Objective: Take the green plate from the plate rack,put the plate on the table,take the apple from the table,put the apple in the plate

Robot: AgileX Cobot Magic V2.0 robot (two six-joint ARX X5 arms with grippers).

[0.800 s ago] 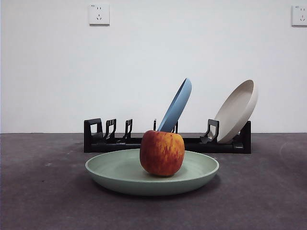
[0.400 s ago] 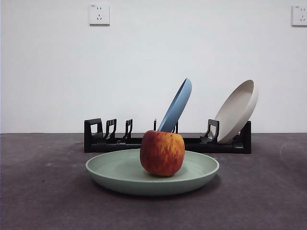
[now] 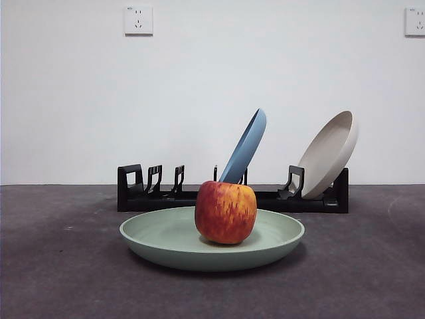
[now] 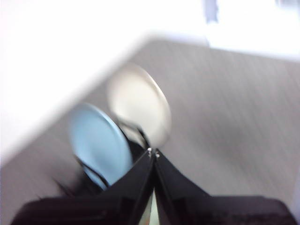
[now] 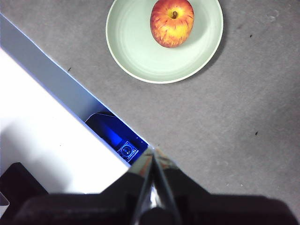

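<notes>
The green plate (image 3: 166, 240) lies flat on the table (image 3: 60, 279) in front of the plate rack (image 3: 133, 189). The apple (image 3: 226, 212) rests in the plate, near its middle. From above, the right wrist view shows the green plate (image 5: 136, 47) with the apple (image 5: 171, 22) in it. My right gripper (image 5: 153, 151) hangs high and well back from the plate, jaws shut with nothing between them. My left gripper (image 4: 153, 153) is shut and empty too, raised above the rack in a blurred picture. Neither arm appears in the front view.
A blue plate (image 3: 244, 147) and a beige plate (image 3: 329, 154) lean in the rack; both also show in the left wrist view, blue plate (image 4: 98, 143) and beige plate (image 4: 138, 104). A white board edge (image 5: 51, 136) borders the table beside the right arm.
The front picture has shifted a few pixels. The plate, the apple and the rack stay where they were.
</notes>
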